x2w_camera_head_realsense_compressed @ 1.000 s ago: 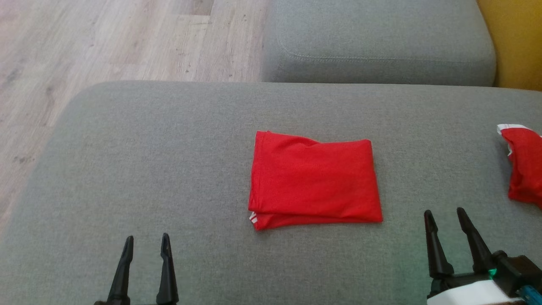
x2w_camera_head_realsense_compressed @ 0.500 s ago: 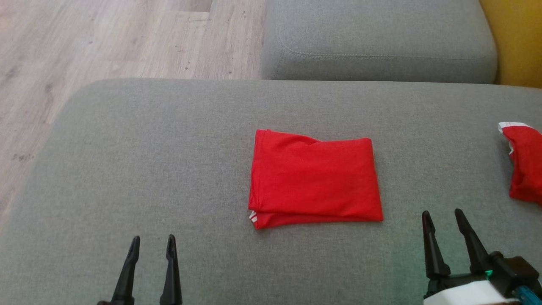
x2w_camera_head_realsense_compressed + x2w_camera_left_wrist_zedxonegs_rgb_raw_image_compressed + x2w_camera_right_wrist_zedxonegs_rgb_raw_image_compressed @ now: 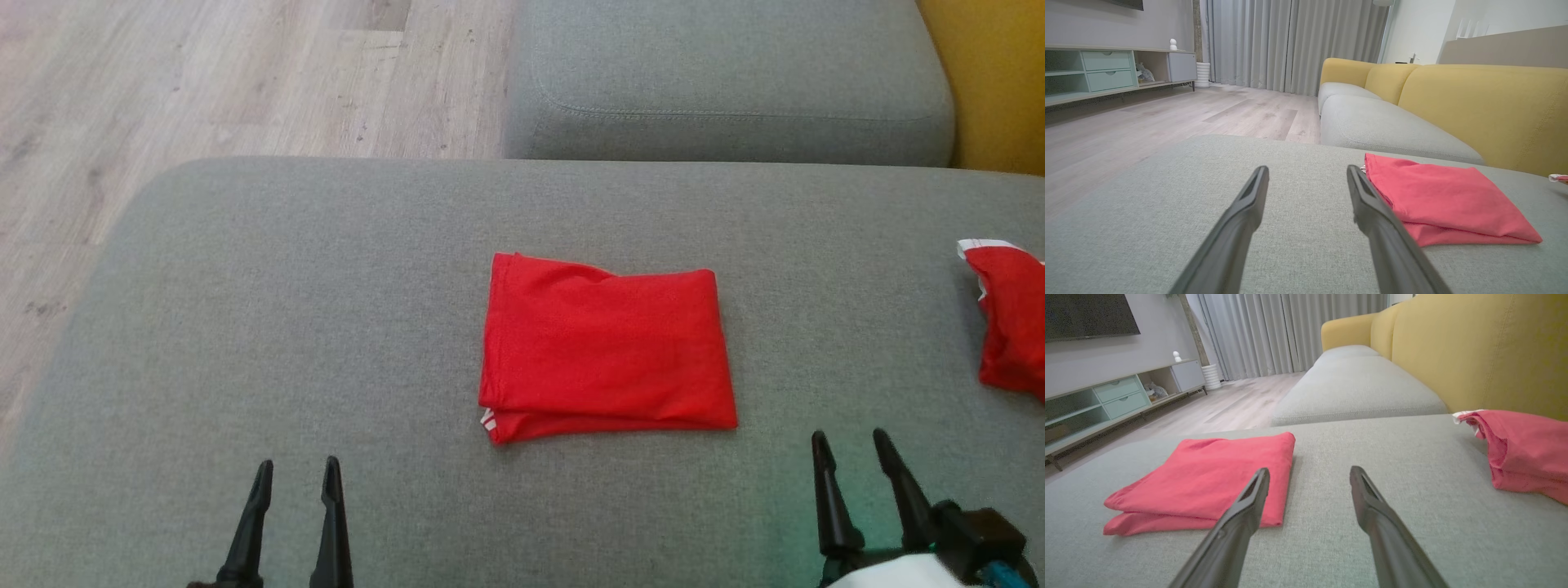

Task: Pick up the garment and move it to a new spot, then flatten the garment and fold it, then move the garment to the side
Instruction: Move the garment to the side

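On the grey cushion (image 3: 326, 286) I see the garment (image 3: 1012, 327) bunched at the right edge and a folded red bundle (image 3: 604, 347) in the centre. My left gripper (image 3: 297, 462) and right gripper (image 3: 847, 434) both gape, holding nothing.

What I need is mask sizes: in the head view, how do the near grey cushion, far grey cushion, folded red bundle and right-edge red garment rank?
1. near grey cushion
2. far grey cushion
3. folded red bundle
4. right-edge red garment; frame cuts it off, full size unsure
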You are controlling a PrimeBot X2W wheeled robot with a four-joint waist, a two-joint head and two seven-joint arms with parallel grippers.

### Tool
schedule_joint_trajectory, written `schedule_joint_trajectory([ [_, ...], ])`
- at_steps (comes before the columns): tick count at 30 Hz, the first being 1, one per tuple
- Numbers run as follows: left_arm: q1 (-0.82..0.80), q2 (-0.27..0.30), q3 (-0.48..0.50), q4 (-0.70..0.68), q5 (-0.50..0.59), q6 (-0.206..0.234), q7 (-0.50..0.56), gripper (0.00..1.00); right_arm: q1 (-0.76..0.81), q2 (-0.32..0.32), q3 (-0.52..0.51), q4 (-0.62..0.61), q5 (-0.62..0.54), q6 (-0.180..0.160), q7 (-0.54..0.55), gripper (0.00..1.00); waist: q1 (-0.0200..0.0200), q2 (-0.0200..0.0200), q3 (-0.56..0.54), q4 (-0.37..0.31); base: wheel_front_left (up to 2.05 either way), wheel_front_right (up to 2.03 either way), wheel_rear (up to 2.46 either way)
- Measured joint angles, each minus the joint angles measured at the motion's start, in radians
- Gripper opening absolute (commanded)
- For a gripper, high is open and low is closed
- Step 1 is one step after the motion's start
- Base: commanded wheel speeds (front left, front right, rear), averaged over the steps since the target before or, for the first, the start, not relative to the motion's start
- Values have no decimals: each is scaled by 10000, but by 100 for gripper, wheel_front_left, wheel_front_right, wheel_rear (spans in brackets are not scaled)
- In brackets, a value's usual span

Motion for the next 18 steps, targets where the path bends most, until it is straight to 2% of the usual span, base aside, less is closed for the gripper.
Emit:
schedule_joint_trajectory([
  [4,-6,0,-77,-4,2,0,0,100,-63,-6,46,719,27,0,2,100,0,0,79,39,0,0,0],
  [9,-30,0,-232,-155,192,10,0,100,-917,-2,128,2495,541,0,65,100,0,0,391,78,0,0,0],
  [10,-30,0,-232,-155,192,10,0,100,-917,-2,128,2495,541,0,65,100,0,0,391,78,0,0,0],
  [16,-612,0,-577,-182,416,-8,0,100,-3502,-278,993,3720,1231,0,1225,100,2,0,1121,176,0,0,0],
  [18,-851,-12,-627,-169,441,-132,0,100,-4182,-458,1300,4006,1553,0,1590,100,3,0,1358,237,0,0,0],
])
